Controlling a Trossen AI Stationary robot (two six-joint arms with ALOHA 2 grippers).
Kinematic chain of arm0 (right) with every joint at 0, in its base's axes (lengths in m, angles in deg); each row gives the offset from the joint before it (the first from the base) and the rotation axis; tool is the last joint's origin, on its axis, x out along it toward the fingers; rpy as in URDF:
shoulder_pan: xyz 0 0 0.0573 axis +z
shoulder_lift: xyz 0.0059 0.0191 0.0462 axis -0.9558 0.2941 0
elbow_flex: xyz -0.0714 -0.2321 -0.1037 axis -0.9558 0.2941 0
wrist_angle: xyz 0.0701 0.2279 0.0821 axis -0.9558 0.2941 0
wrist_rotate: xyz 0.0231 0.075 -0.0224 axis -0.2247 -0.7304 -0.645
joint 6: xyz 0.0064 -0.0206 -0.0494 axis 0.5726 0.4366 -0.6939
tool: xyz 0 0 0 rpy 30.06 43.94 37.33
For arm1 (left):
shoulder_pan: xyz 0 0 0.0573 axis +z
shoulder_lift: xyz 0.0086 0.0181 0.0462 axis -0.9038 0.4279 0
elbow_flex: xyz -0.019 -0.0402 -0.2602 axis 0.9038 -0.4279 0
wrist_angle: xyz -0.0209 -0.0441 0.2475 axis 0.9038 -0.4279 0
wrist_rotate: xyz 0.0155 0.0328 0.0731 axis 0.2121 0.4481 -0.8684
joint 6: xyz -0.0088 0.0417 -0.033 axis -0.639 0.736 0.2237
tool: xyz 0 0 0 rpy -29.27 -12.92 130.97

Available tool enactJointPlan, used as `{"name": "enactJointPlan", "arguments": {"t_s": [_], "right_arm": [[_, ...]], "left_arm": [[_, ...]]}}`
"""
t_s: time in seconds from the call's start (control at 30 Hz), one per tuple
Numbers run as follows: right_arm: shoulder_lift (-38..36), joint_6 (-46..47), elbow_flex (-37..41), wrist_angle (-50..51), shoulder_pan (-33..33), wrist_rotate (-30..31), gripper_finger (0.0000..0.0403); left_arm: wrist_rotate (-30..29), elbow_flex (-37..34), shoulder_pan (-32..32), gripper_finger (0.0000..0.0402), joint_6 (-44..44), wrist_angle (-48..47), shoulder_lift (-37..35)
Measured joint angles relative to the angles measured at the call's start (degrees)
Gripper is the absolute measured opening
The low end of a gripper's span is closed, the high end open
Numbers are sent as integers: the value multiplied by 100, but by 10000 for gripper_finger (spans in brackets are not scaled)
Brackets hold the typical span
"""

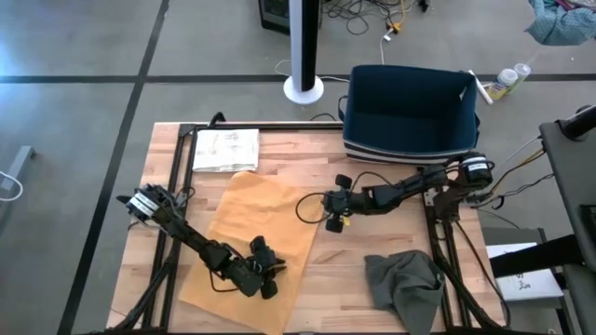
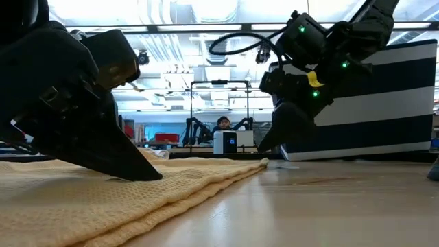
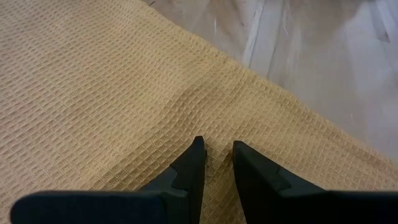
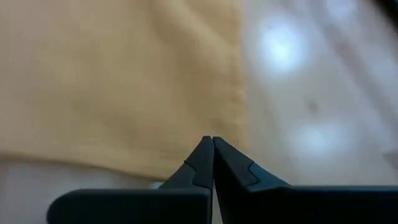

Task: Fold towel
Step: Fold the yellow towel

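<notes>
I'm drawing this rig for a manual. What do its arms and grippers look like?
Both arms are black and jointed, with looping black cables. The right gripper carries a yellow tag and green lights; the left gripper is plain black. Each has two dark, wedge-shaped fingers.
</notes>
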Motion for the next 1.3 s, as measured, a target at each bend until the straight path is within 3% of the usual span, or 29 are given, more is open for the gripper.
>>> {"name": "enactJointPlan", "arguments": {"t_s": [0.23,0.37,0.6,0.77,1.07,1.3], "right_arm": [[495,46,1,-403,-116,48,0],[527,206,-2,-518,-155,560,0],[-196,347,-15,-506,74,575,0],[-359,913,-19,-590,571,570,0],[501,1990,-97,-1983,1622,376,0],[1087,2296,-497,-1665,1844,226,0]], "left_arm": [[0,14,2,76,2,-14,-4],[7,60,2,76,4,-46,-1],[-344,17,131,76,307,-278,-426],[-648,31,518,76,605,-661,-1226],[226,-260,1716,76,362,-2387,-1961],[467,-888,2222,76,-485,-3023,-2015]]}}
